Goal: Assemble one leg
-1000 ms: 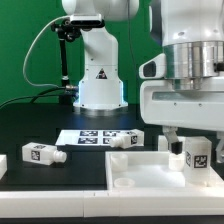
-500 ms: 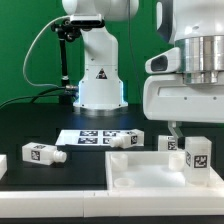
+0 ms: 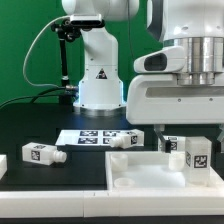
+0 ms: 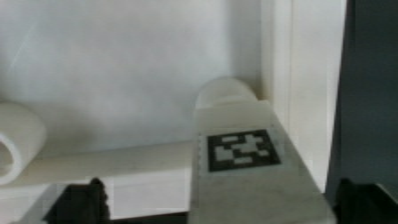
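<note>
The arm is hanging over the near corner of the large white panel (image 3: 150, 172), on the exterior view's right. One leg (image 3: 197, 153) is standing upright in that corner, tag facing the camera, and it appears to be seated in the panel. Compared with the picture from a second ago, the wrist housing has been turning at about the same height, while the leg is keeping its place. The leg is not hidden behind the housing.

In the wrist view, the leg (image 4: 233, 140) is lying between the two dark fingertips (image 4: 80, 199), which are showing only at the picture's edge on either side. The gripper (image 4: 222, 202) is spread wider than the leg, and neither fingertip seems to be touching it; the wrist picture is blurred, so a light contact cannot be ruled out. A round socket (image 4: 15, 140) of the panel is showing beside the leg.

This change suggests that the arm is about to grip the leg. Judged from the pictures, the placing step is done or nearly done. Whether the leg is fully tightened cannot be told.

Other legs are lying loose on the black table (image 3: 40, 128): one (image 3: 38, 154) toward the exterior view's left and one (image 3: 127, 138) just beside the marker board (image 3: 88, 137). A third (image 3: 170, 145) is resting behind the panel, near the standing leg.
</note>
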Controlling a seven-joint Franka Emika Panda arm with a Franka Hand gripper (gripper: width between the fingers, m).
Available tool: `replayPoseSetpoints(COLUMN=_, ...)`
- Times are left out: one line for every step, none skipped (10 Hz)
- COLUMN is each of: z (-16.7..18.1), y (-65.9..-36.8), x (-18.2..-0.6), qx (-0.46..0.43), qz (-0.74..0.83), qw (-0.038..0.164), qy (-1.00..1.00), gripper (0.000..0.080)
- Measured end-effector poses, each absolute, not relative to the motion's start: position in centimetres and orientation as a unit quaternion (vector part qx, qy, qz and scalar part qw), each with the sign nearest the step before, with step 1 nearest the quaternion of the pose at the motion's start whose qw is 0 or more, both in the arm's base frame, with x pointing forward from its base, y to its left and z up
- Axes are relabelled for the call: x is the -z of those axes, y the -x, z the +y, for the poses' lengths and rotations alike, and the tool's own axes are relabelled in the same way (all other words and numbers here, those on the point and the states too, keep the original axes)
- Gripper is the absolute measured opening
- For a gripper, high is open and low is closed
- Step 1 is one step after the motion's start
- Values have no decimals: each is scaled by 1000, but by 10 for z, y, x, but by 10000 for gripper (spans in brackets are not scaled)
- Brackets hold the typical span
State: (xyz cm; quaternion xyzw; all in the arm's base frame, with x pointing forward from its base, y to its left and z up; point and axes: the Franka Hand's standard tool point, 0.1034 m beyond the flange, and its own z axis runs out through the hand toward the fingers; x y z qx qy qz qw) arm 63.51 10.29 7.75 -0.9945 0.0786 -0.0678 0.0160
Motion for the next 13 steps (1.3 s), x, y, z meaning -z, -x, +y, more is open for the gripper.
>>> replayPoseSetpoints(z=102, y=-635, x=-77, qx=68, qz=84, qw=16, qy=994, gripper=520)
replayPoseSetpoints(z=103, y=-635, x=-77, qx=67, qz=107, qw=18, qy=992, gripper=374)
replayPoseSetpoints(z=103, y=-635, x=-77, qx=66, qz=138, qw=20, qy=988, gripper=286)
replayPoseSetpoints(z=103, y=-635, x=-77, qx=65, qz=175, qw=23, qy=982, gripper=286)
replayPoseSetpoints(z=103, y=-635, x=-76, qx=64, qz=201, qw=25, qy=977, gripper=286)
replayPoseSetpoints(z=103, y=-634, x=-76, qx=63, qz=246, qw=28, qy=967, gripper=286)
replayPoseSetpoints(z=106, y=-636, x=-75, qx=61, qz=324, qw=31, qy=944, gripper=286)
replayPoseSetpoints(z=108, y=-637, x=-76, qx=52, qz=383, qw=34, qy=922, gripper=286)
replayPoseSetpoints(z=109, y=-638, x=-75, qx=42, qz=472, qw=43, qy=880, gripper=286)
replayPoseSetpoints(z=111, y=-638, x=-74, qx=35, qz=576, qw=53, qy=815, gripper=286)
replayPoseSetpoints(z=116, y=-638, x=-73, qx=33, qz=656, qw=55, qy=752, gripper=286)
replayPoseSetpoints(z=117, y=-639, x=-74, qx=33, qz=687, qw=54, qy=724, gripper=286)
replayPoseSetpoints(z=117, y=-639, x=-73, qx=33, qz=720, qw=55, qy=691, gripper=286)
